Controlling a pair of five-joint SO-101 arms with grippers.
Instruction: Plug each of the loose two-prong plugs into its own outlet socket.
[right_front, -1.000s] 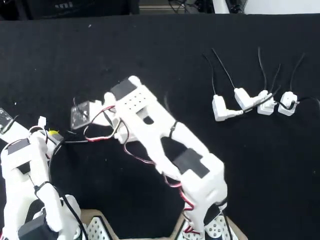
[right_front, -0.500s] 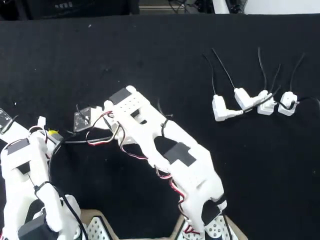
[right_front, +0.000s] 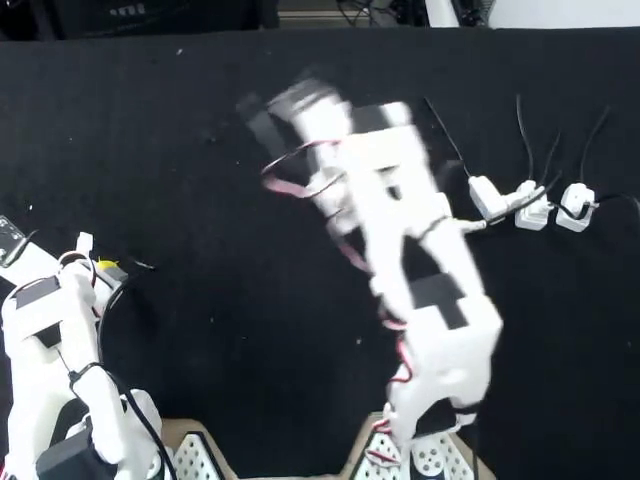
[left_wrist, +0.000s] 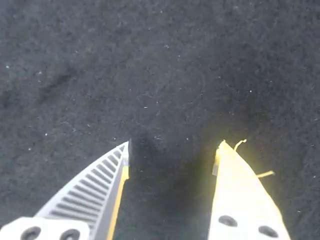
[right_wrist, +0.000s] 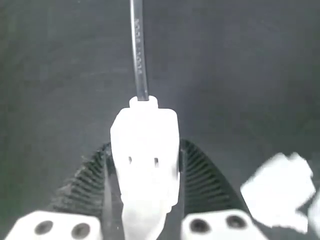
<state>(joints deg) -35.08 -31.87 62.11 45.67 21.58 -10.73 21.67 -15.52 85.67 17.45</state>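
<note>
A white plastic plug body (right_wrist: 145, 170) with a thin black cord (right_wrist: 139, 50) is clamped between the jaws of the right gripper (right_wrist: 144, 146): the ribbed dark inner faces are pressed against its two long sides, and its rear end is set deep toward the jaw roots. Two small dark marks are seen on its upper face (prongs cannot be made out), and the cord is led straight out beyond the jaw tips. Just beside one jaw, outside the grip, a second white plastic piece (right_wrist: 277, 192) is seen blurred on the black cloth-covered table (right_front: 150, 130). In the high view the right arm (right_front: 410, 230) is stretched beside a row of three white corded pieces (right_front: 532, 210). The jaws of the left gripper (left_wrist: 172, 150) are held apart, with black cloth seen between them.
</note>
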